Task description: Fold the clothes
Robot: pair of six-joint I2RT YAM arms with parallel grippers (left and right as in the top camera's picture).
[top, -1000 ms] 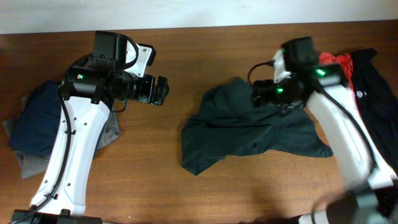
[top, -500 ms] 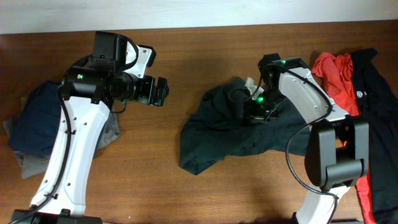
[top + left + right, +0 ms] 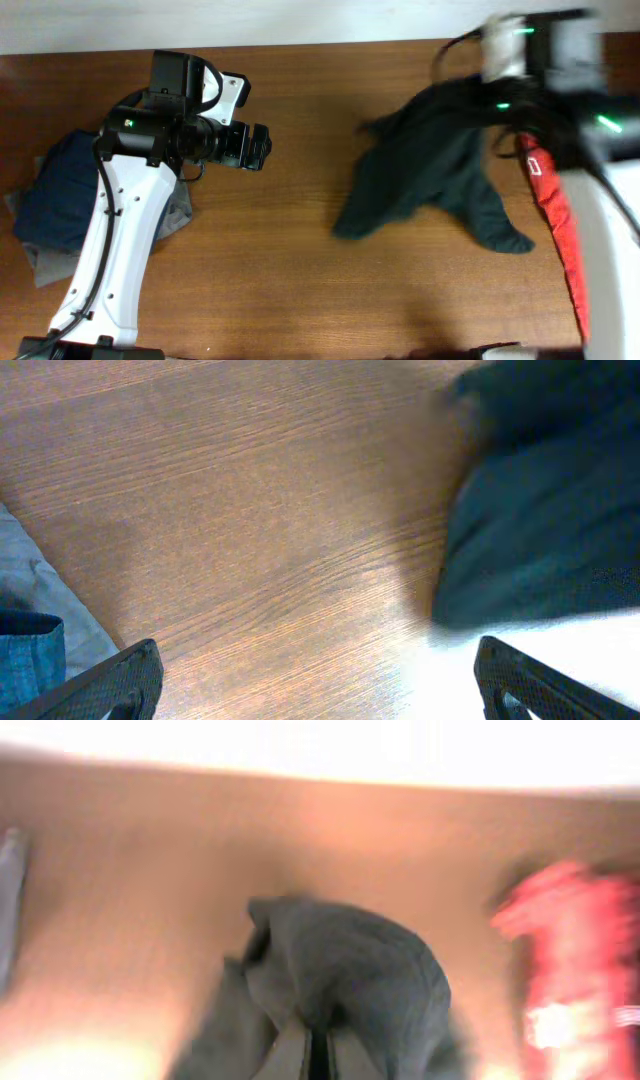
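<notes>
The dark green shirt [image 3: 430, 165] sits toward 2 o'clock from the middle of the table [image 3: 300, 270] in the overhead view. It is bunched narrow at its top end and fans out below into two loose tails, one reaching toward 7 o'clock and one toward 5 o'clock. Its top end is gathered at the right gripper [image 3: 310, 1048], whose jaws are pressed together on a fold of the fabric; in the right wrist view the cloth mounds up just beyond the fingertips. The upper part of the shirt seems to be raised off the wood, though blur over that arm makes this hard to judge. Just beside the shirt, at its 4 o'clock, a red shirt [image 3: 555, 215] runs in a long strip along the table's right edge. Well apart, at 10 o'clock from the table's middle, the left gripper [image 3: 260, 147] hovers over bare wood with its jaws spread wide and nothing between them. At 9 o'clock, partly under that arm, a navy blue piece [image 3: 55, 190] lies on top of grey shorts [image 3: 180, 215].
</notes>
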